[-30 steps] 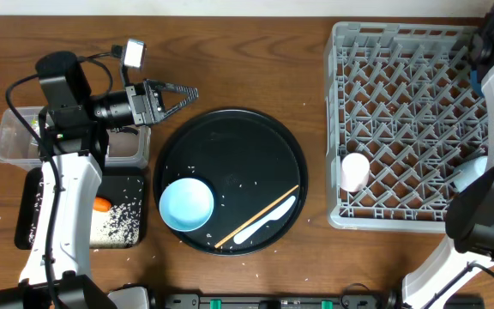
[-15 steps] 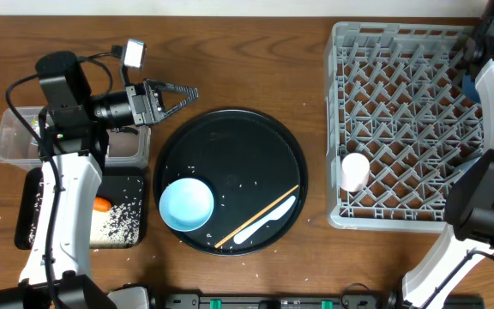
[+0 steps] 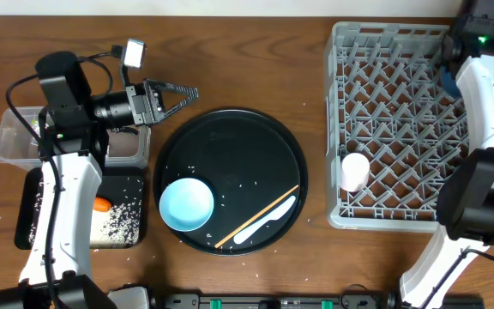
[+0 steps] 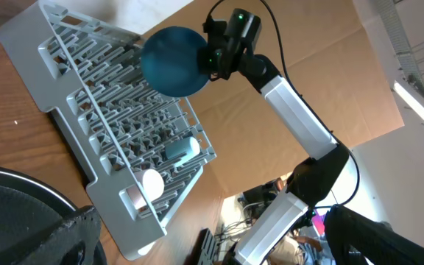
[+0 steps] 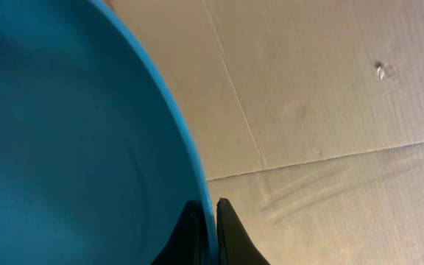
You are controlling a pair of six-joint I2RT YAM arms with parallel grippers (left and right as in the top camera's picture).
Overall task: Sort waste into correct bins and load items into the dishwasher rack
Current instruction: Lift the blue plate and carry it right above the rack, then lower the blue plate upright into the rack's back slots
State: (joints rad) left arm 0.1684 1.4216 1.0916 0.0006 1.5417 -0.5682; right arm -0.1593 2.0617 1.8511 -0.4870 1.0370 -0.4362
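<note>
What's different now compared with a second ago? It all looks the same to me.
The right arm has swung a little left, in over the far right corner of the rack, its right hand still pinching the rim of the plate. The left arm, the bowl, chopstick and knife on the round tray, and the cup in the rack have not moved.

Dark-blue plate [image 4: 174,61] upright over far corner of grey rack [image 3: 401,120], rim pinched in right claw [image 5: 207,204].

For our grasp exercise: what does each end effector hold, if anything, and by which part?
The right end effector pinches the round dark-blue plate by its rim; the left end effector is open, empty.
</note>
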